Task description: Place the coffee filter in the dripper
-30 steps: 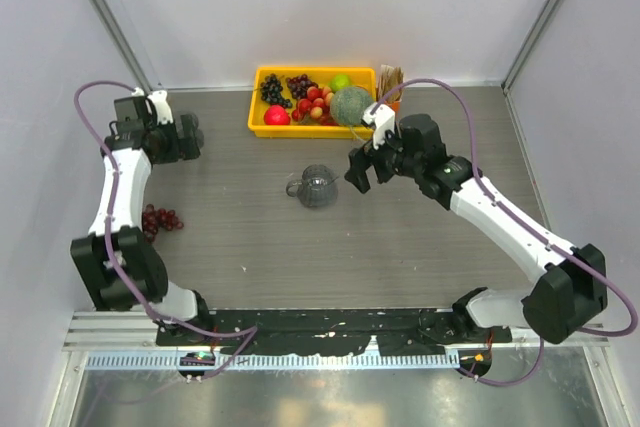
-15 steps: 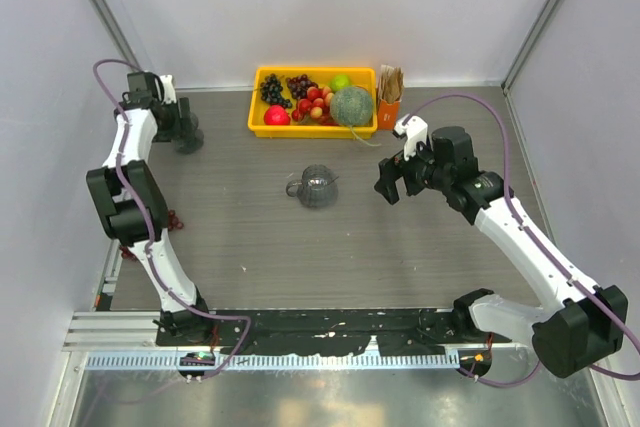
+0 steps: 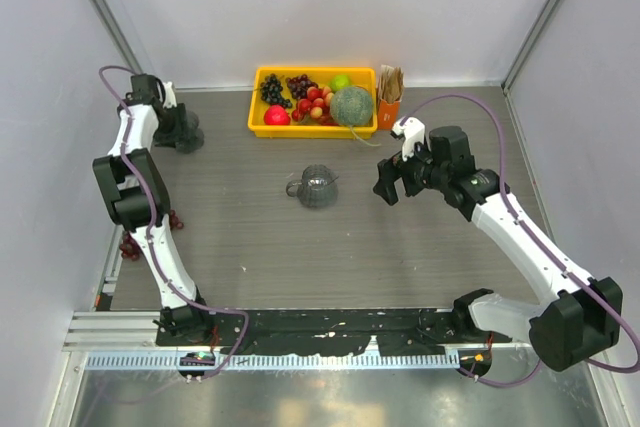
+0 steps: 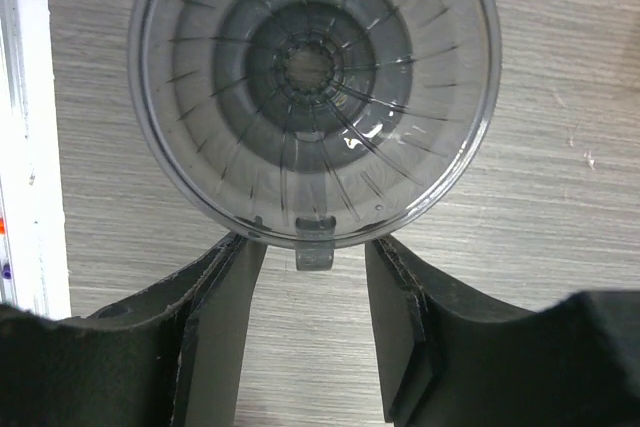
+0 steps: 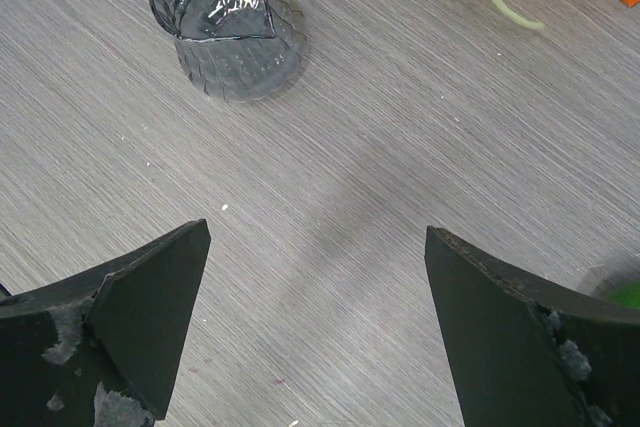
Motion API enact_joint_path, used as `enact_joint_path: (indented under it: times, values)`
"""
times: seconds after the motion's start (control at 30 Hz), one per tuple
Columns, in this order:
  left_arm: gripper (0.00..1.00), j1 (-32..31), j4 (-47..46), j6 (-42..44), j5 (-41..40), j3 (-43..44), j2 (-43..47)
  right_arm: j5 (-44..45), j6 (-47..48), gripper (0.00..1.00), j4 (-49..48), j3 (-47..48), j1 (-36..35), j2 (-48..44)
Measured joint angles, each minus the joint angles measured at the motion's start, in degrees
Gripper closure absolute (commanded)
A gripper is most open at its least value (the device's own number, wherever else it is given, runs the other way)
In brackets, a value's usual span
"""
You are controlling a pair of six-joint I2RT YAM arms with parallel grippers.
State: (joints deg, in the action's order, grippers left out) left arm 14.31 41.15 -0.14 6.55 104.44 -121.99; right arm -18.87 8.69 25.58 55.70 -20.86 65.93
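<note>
1. Grey wood-grain tabletop [image 3: 260,257] fills both wrist views, with pale walls closing it in on three sides.
2. Left gripper [image 4: 314,277]: its two dark fingers [image 4: 225,327] stand partly apart, one on each side of a small handle [image 4: 315,252]. A sliver of table shows between each finger and the handle, so nothing is gripped.
3. That handle belongs to the dripper [image 4: 312,87], a smoky transparent ribbed funnel. It sits upright on the table at 12 o'clock from the fingertips, with its round rim just at them.
4. From above, this pair sits at about 10 o'clock of the table, in the far left corner.
5. Right gripper [image 5: 317,237]: its fingers are spread wide over bare table and hold nothing.
6. A dimpled glass jug [image 5: 228,32] stands at 11 o'clock from those fingers, well apart. From above it is near the table's middle, with the right gripper at its 3 o'clock.
7. At the table's 12 o'clock sits a yellow tray [image 3: 300,131] of fruit, a green melon [image 3: 351,105] at its right end.
8. Just beside the tray, at its 3 o'clock, a bundle of brown papers [image 3: 390,77] stands in an orange box [image 3: 389,107].
</note>
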Motion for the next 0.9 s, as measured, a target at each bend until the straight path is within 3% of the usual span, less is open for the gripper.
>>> enact_joint_path:
  times: [0.2, 0.73, 0.9]
  values:
    - [0.58, 0.44, 2.14, -1.68, 0.35, 4.63, -2.91, -0.48, 0.02, 0.05, -0.02, 0.02, 0.17, 1.38]
    - [0.99, 0.44, 2.75, -3.54, 0.98, 5.05, -3.74, -0.92, 0.02, 0.04, 0.00, 0.02, 0.52, 2.08]
    - [1.00, 0.26, 1.95, -0.76, 0.94, 1.84, -1.42, -1.57, 0.02, 0.04, 0.00, 0.02, 0.57, 2.08]
